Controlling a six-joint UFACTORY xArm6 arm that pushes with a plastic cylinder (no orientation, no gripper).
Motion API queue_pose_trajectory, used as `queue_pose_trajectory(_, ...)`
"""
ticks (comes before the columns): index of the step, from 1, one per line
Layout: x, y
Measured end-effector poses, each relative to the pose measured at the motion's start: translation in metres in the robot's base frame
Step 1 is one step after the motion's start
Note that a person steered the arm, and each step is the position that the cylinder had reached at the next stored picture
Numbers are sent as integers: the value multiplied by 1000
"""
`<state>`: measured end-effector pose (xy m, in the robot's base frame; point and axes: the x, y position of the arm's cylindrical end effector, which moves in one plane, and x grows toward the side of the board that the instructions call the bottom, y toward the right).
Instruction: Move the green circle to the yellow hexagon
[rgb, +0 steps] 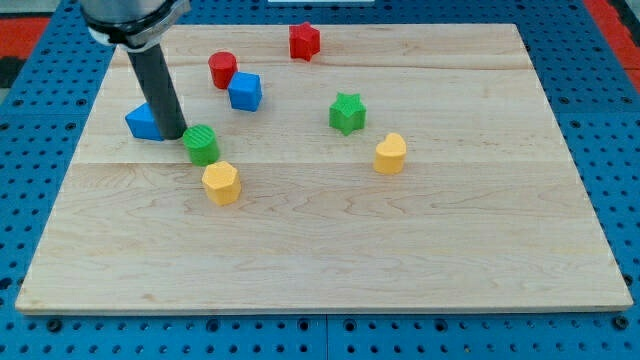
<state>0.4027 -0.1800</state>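
Observation:
The green circle stands on the wooden board at the view's left of centre. The yellow hexagon lies just below and slightly right of it, with a small gap between them. My tip is at the end of the dark rod, right next to the green circle's upper left side. The rod partly covers a blue block behind it.
A red cylinder and a blue cube sit above the green circle. A red star is near the board's top edge. A green star and a yellow heart-shaped block lie right of centre.

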Motion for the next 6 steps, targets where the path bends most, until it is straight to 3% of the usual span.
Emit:
queue_pose_trajectory(3,-35,18)
queue_pose_trajectory(4,7,28)
queue_pose_trajectory(6,21,52)
